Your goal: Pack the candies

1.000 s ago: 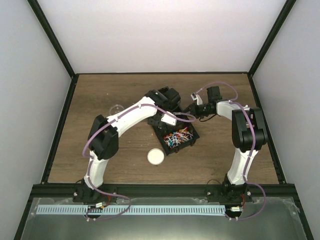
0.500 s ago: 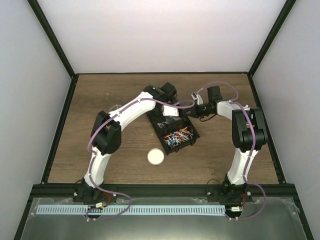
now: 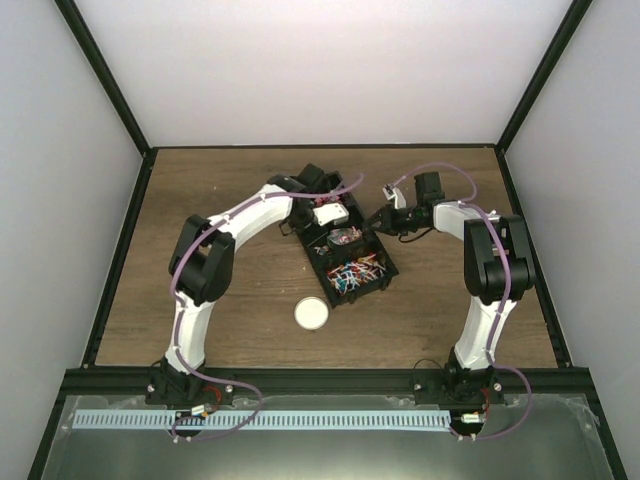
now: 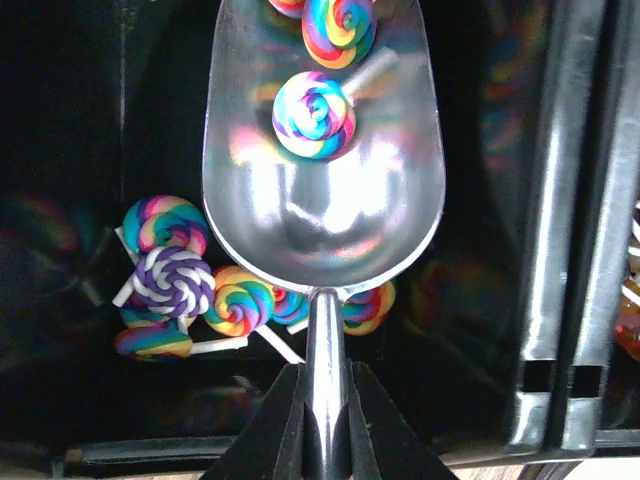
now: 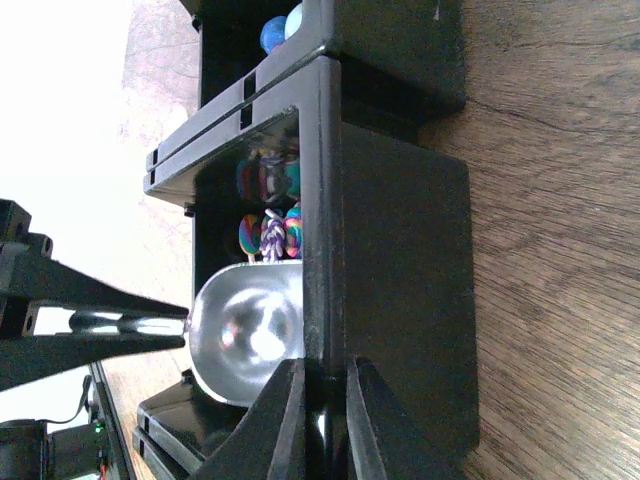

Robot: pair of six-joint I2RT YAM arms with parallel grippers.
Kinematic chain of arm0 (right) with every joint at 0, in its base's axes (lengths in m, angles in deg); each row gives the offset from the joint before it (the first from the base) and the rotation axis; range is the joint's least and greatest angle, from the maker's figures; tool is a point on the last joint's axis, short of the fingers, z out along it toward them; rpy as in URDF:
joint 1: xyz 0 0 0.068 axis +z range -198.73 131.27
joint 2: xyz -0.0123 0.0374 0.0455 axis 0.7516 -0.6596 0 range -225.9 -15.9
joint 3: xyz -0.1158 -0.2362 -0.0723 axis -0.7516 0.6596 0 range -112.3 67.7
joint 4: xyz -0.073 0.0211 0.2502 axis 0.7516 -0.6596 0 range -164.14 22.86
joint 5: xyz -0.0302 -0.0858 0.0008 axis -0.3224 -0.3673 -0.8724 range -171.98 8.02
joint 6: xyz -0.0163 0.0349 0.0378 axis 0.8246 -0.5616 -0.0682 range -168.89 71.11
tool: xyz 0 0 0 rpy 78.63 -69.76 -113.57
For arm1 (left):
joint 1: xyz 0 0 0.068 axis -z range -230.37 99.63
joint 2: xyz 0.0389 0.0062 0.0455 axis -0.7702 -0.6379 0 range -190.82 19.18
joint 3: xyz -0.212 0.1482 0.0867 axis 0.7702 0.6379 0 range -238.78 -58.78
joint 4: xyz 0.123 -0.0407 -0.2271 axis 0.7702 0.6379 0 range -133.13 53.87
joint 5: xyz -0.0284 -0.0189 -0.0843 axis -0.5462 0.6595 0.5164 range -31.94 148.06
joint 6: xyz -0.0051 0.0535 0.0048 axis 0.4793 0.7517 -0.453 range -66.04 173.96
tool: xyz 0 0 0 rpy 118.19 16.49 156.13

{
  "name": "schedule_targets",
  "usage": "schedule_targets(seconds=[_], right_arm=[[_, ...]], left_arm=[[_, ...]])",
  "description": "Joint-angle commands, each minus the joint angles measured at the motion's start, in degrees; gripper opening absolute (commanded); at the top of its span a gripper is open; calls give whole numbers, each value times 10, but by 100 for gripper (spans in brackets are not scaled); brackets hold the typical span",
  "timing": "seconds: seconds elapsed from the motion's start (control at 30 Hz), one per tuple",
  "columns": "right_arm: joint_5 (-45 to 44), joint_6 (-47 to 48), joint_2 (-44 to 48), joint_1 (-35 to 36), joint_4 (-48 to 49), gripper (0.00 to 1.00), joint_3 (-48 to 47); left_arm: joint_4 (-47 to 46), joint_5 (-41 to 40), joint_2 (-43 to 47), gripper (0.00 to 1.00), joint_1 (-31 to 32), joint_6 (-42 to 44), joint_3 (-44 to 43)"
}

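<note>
The candies are small swirl lollipops and bright sweets in a black compartment box (image 3: 372,282). My left gripper (image 4: 325,378) is shut on the handle of a metal scoop (image 4: 320,190), which is low in the box's middle compartment. Three swirl lollipops (image 4: 313,115) lie in the scoop, and several more (image 4: 175,280) lie beneath it on the compartment floor. My right gripper (image 5: 323,378) is shut on the box's wall (image 5: 325,200). In the top view the left gripper (image 3: 330,222) and the right gripper (image 3: 378,222) are near each other at the box's middle.
A round white lid disc (image 3: 311,314) lies on the wooden table in front of the box. The box's near compartments hold several mixed sweets (image 3: 352,272). Blue round candies (image 5: 275,30) show in another compartment. Black dividers (image 4: 580,250) stand right of the scoop.
My left arm has moved down, turning the wrist, and the scoop is now down in the middle compartment with lollipops in it. The right arm has not moved.
</note>
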Motion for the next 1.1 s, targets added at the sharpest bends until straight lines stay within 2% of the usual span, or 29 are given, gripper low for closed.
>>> schedule_targets(seconds=[0.0,0.13,0.3,0.83,1.07], right_arm=[[62,8,23,11,-1,1,-15],[66,8,16,11,-1,1,-24],[64,14,8,11,-7,1,-37],[55,35,-10,7,-33,1,-57],[49,55,-20,-6,-48,1,-65]], left_arm=[[-59,67,13,4,-24,-44,6],[-58,41,15,4,-25,-21,15],[-105,70,18,4,-26,-32,50],[-338,124,141,4,-71,-61,285],[-346,146,166,4,-83,-54,314]])
